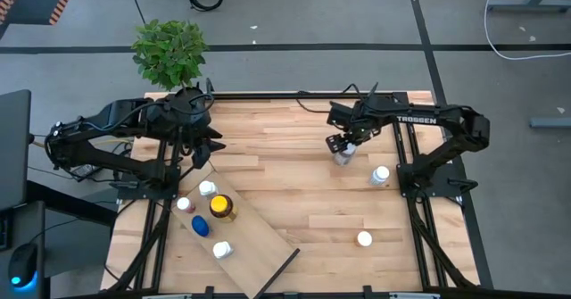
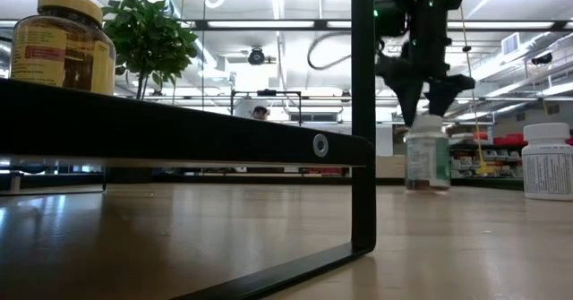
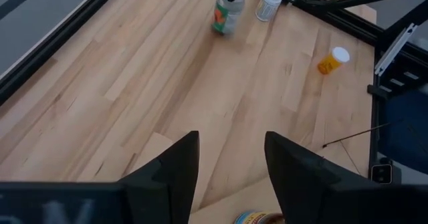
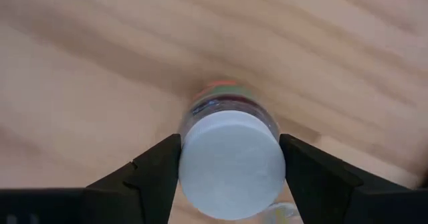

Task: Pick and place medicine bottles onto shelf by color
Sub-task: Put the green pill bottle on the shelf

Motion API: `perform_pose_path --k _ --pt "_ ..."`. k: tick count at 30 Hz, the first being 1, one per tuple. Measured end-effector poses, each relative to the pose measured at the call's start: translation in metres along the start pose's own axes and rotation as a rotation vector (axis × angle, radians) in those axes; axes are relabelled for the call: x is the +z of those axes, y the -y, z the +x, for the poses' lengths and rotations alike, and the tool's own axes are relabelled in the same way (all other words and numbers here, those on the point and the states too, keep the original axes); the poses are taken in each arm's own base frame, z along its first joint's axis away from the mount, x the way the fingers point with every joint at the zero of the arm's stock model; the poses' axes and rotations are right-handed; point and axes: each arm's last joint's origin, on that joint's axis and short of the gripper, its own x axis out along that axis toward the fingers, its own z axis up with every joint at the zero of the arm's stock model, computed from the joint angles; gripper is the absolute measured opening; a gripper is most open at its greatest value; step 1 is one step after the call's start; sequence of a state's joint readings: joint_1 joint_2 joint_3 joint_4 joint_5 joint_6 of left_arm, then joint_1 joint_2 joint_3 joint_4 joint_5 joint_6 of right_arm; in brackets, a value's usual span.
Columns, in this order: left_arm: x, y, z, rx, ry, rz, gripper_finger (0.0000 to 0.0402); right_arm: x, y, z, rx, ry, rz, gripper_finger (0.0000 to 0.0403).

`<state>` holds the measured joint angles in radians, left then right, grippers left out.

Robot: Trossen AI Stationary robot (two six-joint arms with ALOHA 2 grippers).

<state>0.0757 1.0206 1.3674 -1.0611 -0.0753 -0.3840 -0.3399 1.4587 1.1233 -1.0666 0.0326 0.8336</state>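
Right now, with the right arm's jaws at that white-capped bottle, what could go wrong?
The right gripper brackets only the cap of the green-labelled bottle, so it may slip or tip on lifting. A second bottle stands nearby and could get knocked. The left gripper hovers beyond the shelf, clear of the drop.

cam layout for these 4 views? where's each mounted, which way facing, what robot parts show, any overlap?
High: overhead, straight down on the table; both arms, shelf, plant.
Low: table height, level across into the room; shelf edge near, right gripper above a bottle.
Left wrist: on left arm, looking across the table; left gripper open.
Right wrist: on right arm, looking down; right gripper at the bottle's white cap.
Shared: that same bottle shows in all four views.
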Motion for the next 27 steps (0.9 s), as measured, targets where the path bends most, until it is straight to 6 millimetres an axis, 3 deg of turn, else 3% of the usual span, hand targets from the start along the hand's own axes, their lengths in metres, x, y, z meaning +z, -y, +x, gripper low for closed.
perform_pose_path --k 12,20,27 --pt "0.000 0.000 0.000 0.000 0.000 0.004 0.0174 -0.036 -0.062 -0.030 0.251 0.123 -0.099 0.0249" --pt "0.000 0.000 0.000 0.000 0.000 0.013 0.0178 -0.051 -0.091 -0.041 0.349 0.158 -0.170 0.0249" --pt "-0.001 0.000 0.000 0.001 -0.006 0.014 0.0176 -0.048 -0.162 -0.044 0.363 0.169 -0.364 0.0249"
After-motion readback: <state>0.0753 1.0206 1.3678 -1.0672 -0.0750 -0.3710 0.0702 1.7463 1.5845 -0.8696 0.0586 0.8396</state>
